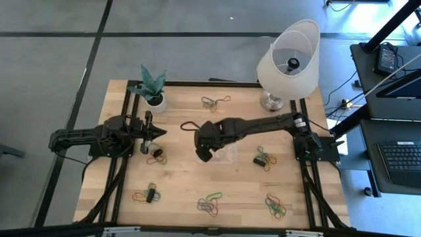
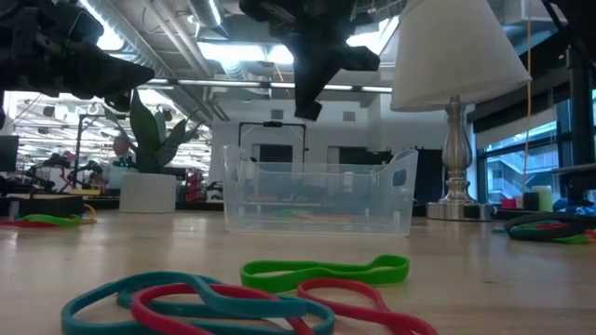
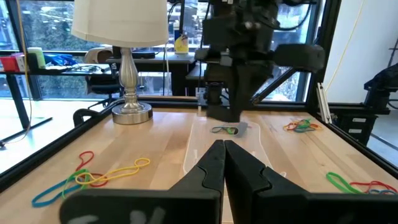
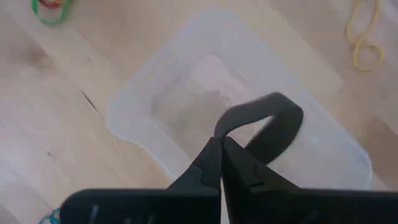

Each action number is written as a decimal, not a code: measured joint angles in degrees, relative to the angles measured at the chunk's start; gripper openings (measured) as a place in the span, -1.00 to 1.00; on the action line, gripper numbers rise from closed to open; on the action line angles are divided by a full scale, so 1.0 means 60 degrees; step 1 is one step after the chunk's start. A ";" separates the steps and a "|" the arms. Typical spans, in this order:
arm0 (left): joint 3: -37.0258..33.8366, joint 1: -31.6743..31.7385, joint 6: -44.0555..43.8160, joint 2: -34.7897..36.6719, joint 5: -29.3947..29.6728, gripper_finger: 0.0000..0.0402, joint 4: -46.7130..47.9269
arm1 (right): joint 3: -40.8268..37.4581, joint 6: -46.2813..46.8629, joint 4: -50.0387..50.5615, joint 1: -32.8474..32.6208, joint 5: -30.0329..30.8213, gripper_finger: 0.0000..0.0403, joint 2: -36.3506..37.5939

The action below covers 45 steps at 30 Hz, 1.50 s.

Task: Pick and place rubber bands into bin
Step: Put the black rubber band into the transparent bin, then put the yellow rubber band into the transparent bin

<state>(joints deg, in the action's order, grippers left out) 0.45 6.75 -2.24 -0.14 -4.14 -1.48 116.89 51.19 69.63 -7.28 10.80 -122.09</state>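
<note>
The clear bin [image 1: 227,155] [image 2: 317,197] [image 4: 186,93] stands near the table's middle. My right gripper [image 1: 204,154] [image 2: 310,104] [image 4: 221,144] hovers above the bin's left end, pointing down, shut on a dark rubber band [image 4: 268,121]. Clusters of coloured rubber bands lie flat on the table: beyond the bin [image 1: 214,102], right of it [image 1: 264,158], left of it [image 1: 157,157], and along the near edge [image 1: 209,205] [image 1: 275,206] [image 1: 148,194]. My left gripper [image 1: 158,133] [image 3: 224,152] waits shut left of the bin, touching nothing. My right gripper pinches the dark rubber band between its two fingertips at one spot on the loop [image 4: 222,135]. The fingers come from above, pointing down. The rest of the loop bows out open beyond the fingertips, lifted clear over the inside of the bin.
A white-shaded lamp [image 1: 289,59] [image 2: 453,200] stands at the far right corner and a potted plant [image 1: 154,99] [image 2: 147,191] at the far left. Bands lie close to the low camera [image 2: 326,272]. A greenish band [image 3: 226,129] shows at the bin; whether inside or behind it, I cannot tell.
</note>
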 joint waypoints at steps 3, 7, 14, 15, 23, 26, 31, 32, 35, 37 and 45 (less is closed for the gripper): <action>0.0000 0.0002 0.0000 0.0000 0.0003 -0.97 -0.0001 | -0.0003 0.0253 -0.0228 -0.0086 -0.0229 -1.00 -0.0336; 0.0000 -0.0002 0.0000 0.0000 -0.0001 -0.97 -0.0004 | -0.0017 0.0431 -0.0357 -0.0107 -0.0754 -1.00 -0.0975; 0.0000 -0.0001 0.0000 0.0000 0.0002 -0.97 0.0000 | -0.0028 0.0772 -0.0428 -0.0149 -0.1099 -0.99 -0.1678; 0.0000 0.0002 0.0000 0.0000 -0.0001 -0.97 0.0000 | -0.0028 0.0910 -0.0405 -0.0158 -0.1093 -0.98 -0.1713; 0.0003 -0.0001 0.0000 0.0000 -0.0001 -0.97 0.0000 | -0.0028 0.1181 -0.0395 -0.0206 -0.1020 -0.73 -0.1723; 0.0002 0.0002 -0.0002 0.0000 0.0001 -0.97 0.0000 | -0.0028 0.1181 -0.0291 -0.0206 -0.1016 -0.62 -0.1711; 0.0002 0.0002 0.0000 0.0000 0.0000 -0.97 0.0000 | -0.0028 0.1195 -0.0204 -0.0217 -0.0997 -0.48 -0.1711; 0.0001 0.0002 0.0000 0.0000 -0.0001 -0.97 0.0000 | -0.0028 0.1206 -0.0194 -0.0217 -0.0997 -0.47 -0.1711; 0.0004 0.0002 0.0000 0.0000 -0.0001 -0.97 0.0000 | -0.0028 0.1268 -0.0179 -0.0217 -0.0997 -0.43 -0.1707; 0.0002 0.0002 0.0000 0.0000 0.0000 -0.97 0.0000 | -0.0028 0.1435 -0.0091 -0.0217 -0.0997 -0.41 -0.1707; 0.0004 0.0002 -0.0031 0.0000 -0.0001 -0.97 0.0000 | 0.0015 0.1452 0.0544 -0.0224 -0.0986 -0.34 -0.1617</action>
<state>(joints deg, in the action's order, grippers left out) 0.47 6.76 -2.43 -0.14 -4.14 -1.48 116.98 59.91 72.90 -8.62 4.89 -131.79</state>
